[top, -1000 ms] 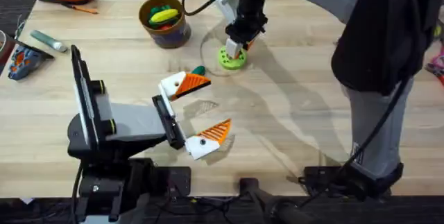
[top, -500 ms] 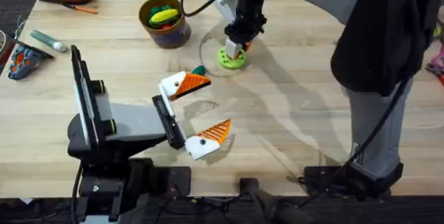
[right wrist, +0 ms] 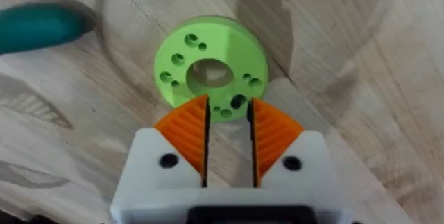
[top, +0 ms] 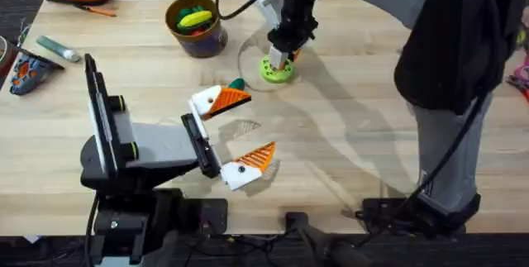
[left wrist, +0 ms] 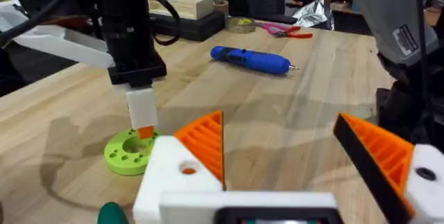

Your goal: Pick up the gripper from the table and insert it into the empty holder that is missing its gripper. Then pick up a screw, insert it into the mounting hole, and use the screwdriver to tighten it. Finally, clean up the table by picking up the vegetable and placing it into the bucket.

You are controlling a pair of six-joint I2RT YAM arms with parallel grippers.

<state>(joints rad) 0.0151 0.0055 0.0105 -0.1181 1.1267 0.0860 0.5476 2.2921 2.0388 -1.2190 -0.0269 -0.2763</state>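
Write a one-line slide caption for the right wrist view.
Right hand, fingers nearly shut, poised over a green ring on the wooden table.

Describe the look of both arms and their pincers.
Both pincers have white wedge-shaped fingers with orange ribbed pads and a dark screw hole in each: left pincer, right pincer. The left arm is black with a grey top. The right arm is black with a white part and a black cable.

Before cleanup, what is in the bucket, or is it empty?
Not empty: the bucket holds a yellow piece and other coloured bits.
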